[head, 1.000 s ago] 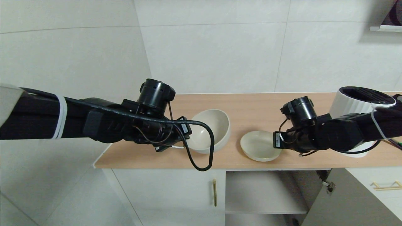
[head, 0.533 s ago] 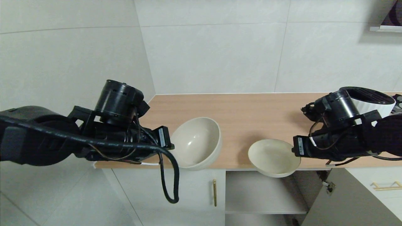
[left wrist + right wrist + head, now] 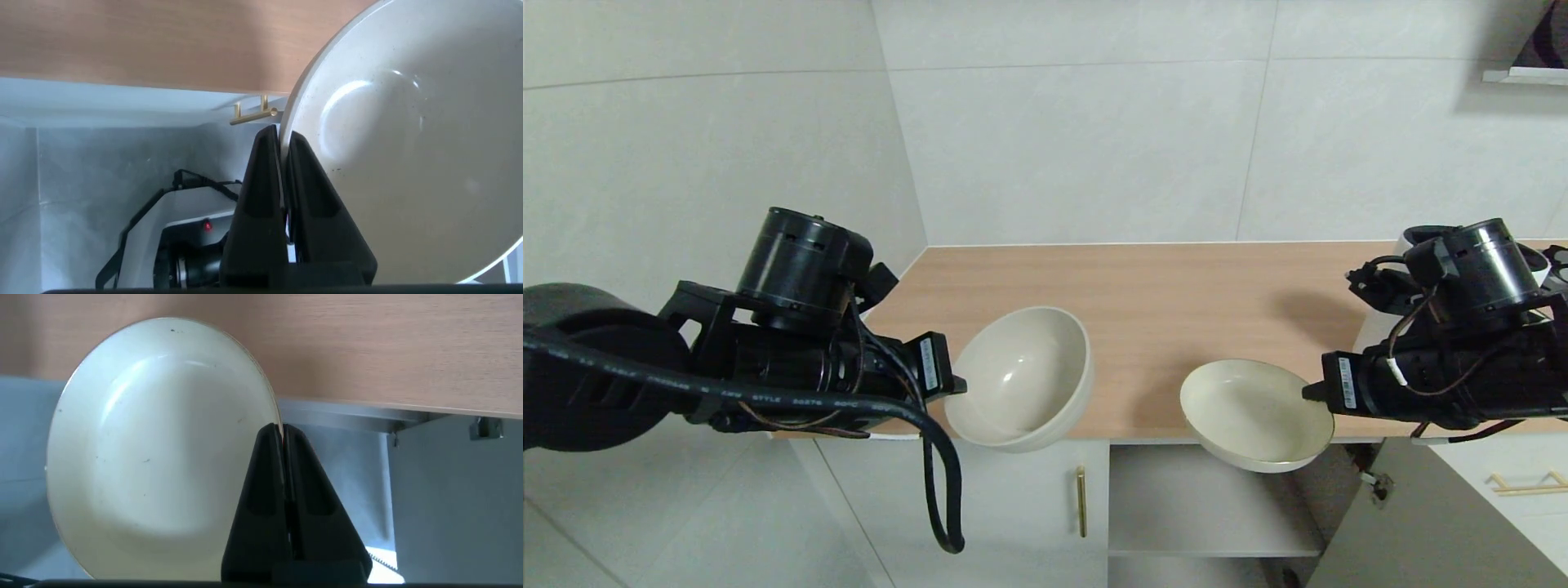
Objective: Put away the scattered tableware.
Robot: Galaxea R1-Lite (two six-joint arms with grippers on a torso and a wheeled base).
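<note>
No print is readable. Left of the large bowl [image 3: 1021,380], the left arm [image 3: 792,359] bears a white label [image 3: 927,365] and its cable [image 3: 768,398] white lettering. Far right of the bowl, the right arm [image 3: 1437,384] bears a similar sticker [image 3: 1345,382].

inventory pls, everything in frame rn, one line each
deep bowl: 1, cream, pinched at the rim, held off the countertop's front edge
shallow bowl: 1, cream, pinched at the rim, held in front of the open compartment
countertop: 1, light wood, along the tiled wall
ribbed appliance: 1, white with black top, on the countertop behind the right arm
open compartment: 1, white, under the countertop, door swung out to the right
bar handles: 2, gold, one on the closed door, one on the right-hand drawer
wall shelf: 1, pale, top right
left gripper: 1, black, shut on the deep bowl
right gripper: 1, black, shut on the shallow bowl
</note>
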